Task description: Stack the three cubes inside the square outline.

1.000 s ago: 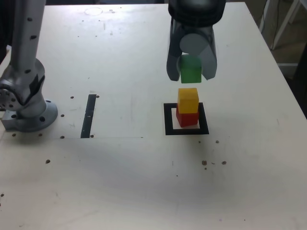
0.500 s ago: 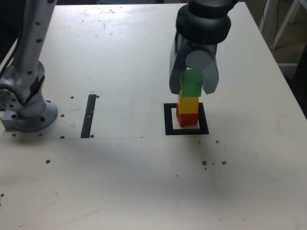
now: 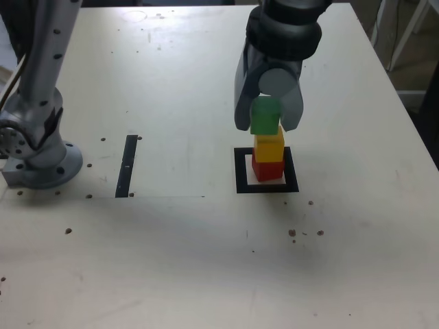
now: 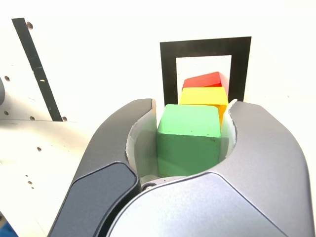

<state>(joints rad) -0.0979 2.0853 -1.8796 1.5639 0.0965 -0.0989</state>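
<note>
At the exterior view's left, the arm's grey base (image 3: pixel 38 161) is seen bolted to the pale surface (image 3: pixel 171 260). Just to its right, a narrow black strip (image 3: pixel 126 165) is laid flat on the surface, and small dark specks are scattered around it. Further right, the square outline (image 3: pixel 241 171) is seen flat on the surface, with the red cube (image 3: pixel 267 169) seated on its pale centre. The yellow cube (image 3: pixel 269 146) is stacked directly on the red cube, roughly aligned with it. Above these, the green cube (image 3: pixel 265 116) is held between the two jaws of the claw (image 3: pixel 268 113), which is closed on the cube's sides. The green cube's underside is seen at the yellow cube's top face; whether it rests there with full contact cannot be told. In the wrist view, the green cube (image 4: pixel 188 136) is shown gripped by the claw (image 4: pixel 190 128), with the yellow cube (image 4: pixel 205 97) and the red cube (image 4: pixel 203 80) beyond it, inside the square outline (image 4: pixel 168 69).
</note>
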